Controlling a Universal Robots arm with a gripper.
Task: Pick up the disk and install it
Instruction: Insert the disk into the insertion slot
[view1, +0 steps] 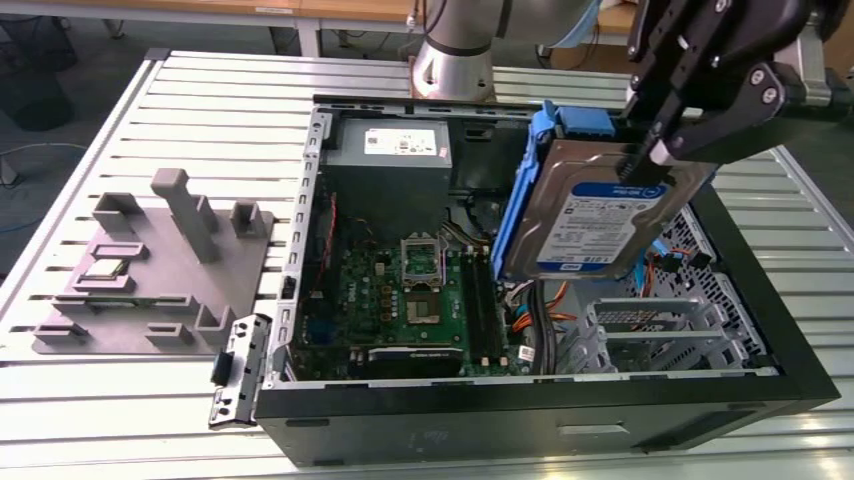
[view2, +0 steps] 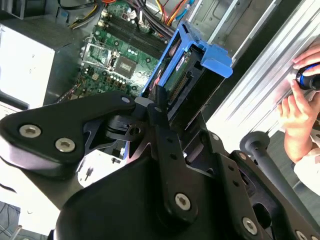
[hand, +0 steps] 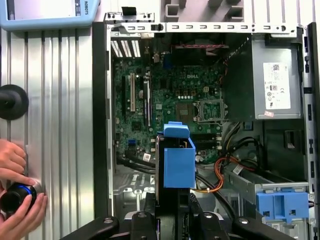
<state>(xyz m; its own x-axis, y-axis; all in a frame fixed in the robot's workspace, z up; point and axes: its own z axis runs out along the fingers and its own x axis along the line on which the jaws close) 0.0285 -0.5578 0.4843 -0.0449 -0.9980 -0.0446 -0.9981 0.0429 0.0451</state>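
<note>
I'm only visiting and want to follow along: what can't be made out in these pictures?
- Exterior view: the disk, clamped in the gripper, hides the part of the case behind it.
- First wrist view: the disk is seen end-on, its label face out of sight; the gripper covers the held end.
- First wrist view: the edge cuts off a hand around a dark round object I cannot identify.

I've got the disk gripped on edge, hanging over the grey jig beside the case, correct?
Not quite. In the exterior view the gripper holds the disk on edge over the open computer case; the grey jig lies apart, at the exterior view's left.
</note>
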